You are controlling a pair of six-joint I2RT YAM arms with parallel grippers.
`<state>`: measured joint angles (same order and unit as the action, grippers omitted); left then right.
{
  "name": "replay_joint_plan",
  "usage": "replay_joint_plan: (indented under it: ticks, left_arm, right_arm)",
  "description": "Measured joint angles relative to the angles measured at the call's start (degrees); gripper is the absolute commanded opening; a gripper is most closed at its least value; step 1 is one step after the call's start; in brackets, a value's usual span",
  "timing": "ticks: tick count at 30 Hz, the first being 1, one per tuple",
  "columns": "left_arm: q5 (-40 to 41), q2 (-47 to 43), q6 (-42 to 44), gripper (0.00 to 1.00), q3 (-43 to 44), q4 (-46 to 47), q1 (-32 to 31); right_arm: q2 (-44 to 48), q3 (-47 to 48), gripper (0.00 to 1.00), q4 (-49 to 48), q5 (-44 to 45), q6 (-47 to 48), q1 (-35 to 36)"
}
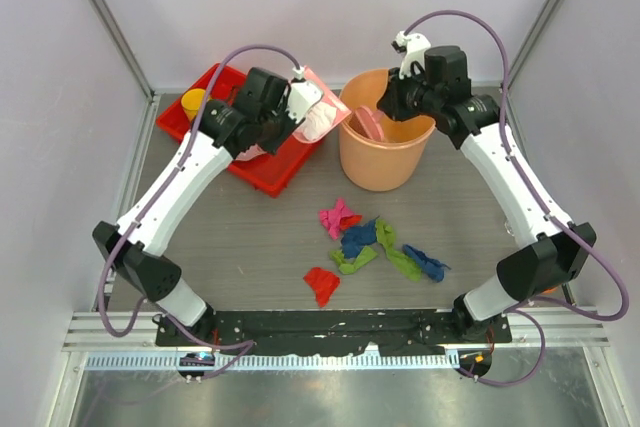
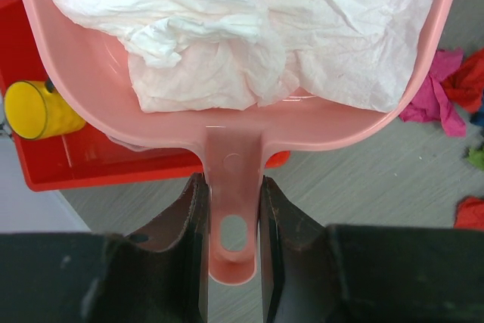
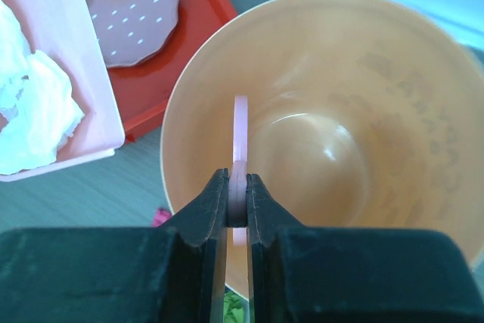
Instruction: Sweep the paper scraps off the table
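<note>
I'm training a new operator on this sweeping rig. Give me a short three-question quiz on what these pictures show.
1. True or false: the left pincer is shut on the dustpan handle.
2. What lies in the dustpan? A) white paper B) red scraps C) nothing
3. Fill in: the right pincer grips the brush at the mouth of the orange ____.
Key: 1 true; 2 A; 3 bucket.

Bright, even white light from overhead leaves only a faint, soft shadow on the table [image 1: 250, 237] at the foot of the orange bucket [image 1: 385, 162]. Inside the bucket, pale glare streaks the glossy bottom; at its near rim the right gripper [image 3: 238, 179] reads dark and blurred, the pink handle [image 3: 240, 122] it pinches soft-edged. Left of the bucket, white paper [image 2: 249, 28] in the dustpan [image 2: 234, 156] is nearly washed out.
</note>
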<state>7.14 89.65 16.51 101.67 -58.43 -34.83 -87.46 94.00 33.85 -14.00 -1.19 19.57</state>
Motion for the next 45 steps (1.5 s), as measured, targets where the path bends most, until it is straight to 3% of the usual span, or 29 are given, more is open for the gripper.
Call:
replay_joint_plan:
  ticks: [11, 22, 30, 36, 45]
  left_arm:
    - [4.7, 15.0, 0.7, 0.0, 22.6, -2.9, -0.3]
    - [17.9, 24.5, 8.5, 0.0, 33.6, 1.0, -7.1]
    - [30.6, 29.1, 21.9, 0.0, 32.1, 13.3, -11.9]
    - [39.2, 29.0, 39.1, 0.0, 20.7, 33.9, -14.5]
    - [43.9, 28.9, 63.3, 0.0, 7.8, 62.2, -17.5]
  right_arm:
    - [6.8, 7.6, 0.01, -1.9, 26.8, 5.4, 0.3]
    - [15.6, 5.3, 0.01, -5.5, 34.8, 7.8, 0.2]
    - [18.7, 2.3, 0.01, -5.4, 37.8, 9.0, 0.2]
    - [23.8, 1.8, 0.01, -5.9, 37.9, 9.6, 0.2]
    - [25.9, 0.7, 0.01, -6.8, 37.1, 9.7, 0.2]
